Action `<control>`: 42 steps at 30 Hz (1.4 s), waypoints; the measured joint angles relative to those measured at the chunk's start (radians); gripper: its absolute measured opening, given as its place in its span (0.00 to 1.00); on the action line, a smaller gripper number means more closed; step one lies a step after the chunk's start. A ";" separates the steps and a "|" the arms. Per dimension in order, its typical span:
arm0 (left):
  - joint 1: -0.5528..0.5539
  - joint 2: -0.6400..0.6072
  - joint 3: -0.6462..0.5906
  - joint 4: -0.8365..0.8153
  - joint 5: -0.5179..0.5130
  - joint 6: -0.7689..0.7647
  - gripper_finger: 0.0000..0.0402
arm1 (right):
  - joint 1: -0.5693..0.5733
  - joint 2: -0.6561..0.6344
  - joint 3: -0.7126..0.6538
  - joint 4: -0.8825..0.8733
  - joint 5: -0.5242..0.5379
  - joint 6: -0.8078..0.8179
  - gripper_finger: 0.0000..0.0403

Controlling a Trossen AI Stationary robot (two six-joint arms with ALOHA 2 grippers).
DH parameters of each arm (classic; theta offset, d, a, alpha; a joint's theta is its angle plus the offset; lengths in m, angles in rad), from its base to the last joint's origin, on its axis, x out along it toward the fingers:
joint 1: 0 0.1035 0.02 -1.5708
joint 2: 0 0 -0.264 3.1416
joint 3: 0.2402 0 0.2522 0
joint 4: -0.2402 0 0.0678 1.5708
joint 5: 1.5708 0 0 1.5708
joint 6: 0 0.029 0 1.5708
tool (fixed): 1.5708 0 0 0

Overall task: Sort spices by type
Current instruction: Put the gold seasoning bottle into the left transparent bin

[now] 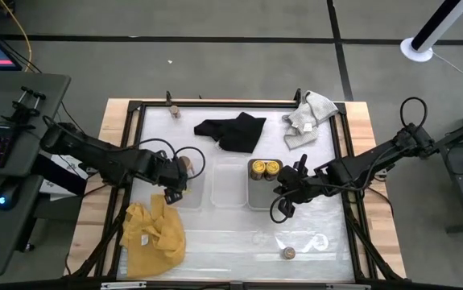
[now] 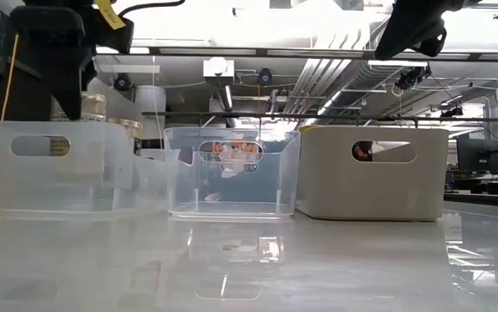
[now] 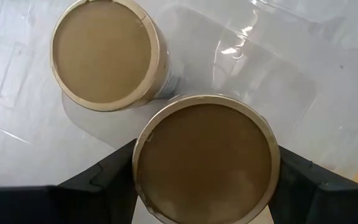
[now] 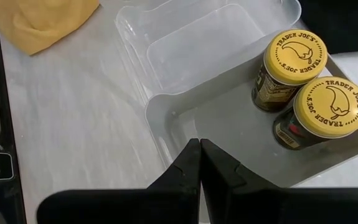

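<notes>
My left gripper (image 1: 174, 184) is over the left clear tray (image 1: 195, 196), open around a tan-topped jar (image 3: 203, 158). A second tan-topped jar (image 3: 104, 53) stands upright on that tray's floor right beside it. Two yellow-topped jars (image 4: 297, 59) (image 4: 331, 106) stand side by side in the grey tray (image 1: 262, 197). My right gripper (image 4: 200, 162) hovers shut above the grey tray's near part, touching nothing. One tiny brownish jar (image 1: 175, 110) stands at the far left of the table, another (image 1: 288, 253) near the near right edge. My left gripper is opening around the tan-topped jar, one finger (image 3: 113, 177) on each side, coming from above and pointing down. The jar is upright inside the clear tray; whether its base touches the tray floor I cannot tell.
An empty clear tray (image 1: 229, 187) sits between the left clear tray and the grey one. A black cloth (image 1: 231, 130) and a grey cloth (image 1: 307, 117) lie toward the far edge, and a yellow cloth (image 1: 155, 234) lies at the near left.
</notes>
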 joint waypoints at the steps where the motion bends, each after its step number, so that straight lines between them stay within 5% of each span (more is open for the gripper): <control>1: 0.001 0.000 0.000 0.001 0.002 0.011 0.61 | 0.000 0.000 0.000 0.002 0.000 0.000 0.00; 29: 0.005 0.000 0.005 0.067 0.024 0.033 0.76 | 0.000 0.000 0.000 0.006 0.000 0.003 0.00; 42: 0.002 -0.013 0.218 -0.015 -0.045 0.223 0.73 | 0.000 0.000 0.000 0.006 0.000 0.003 0.00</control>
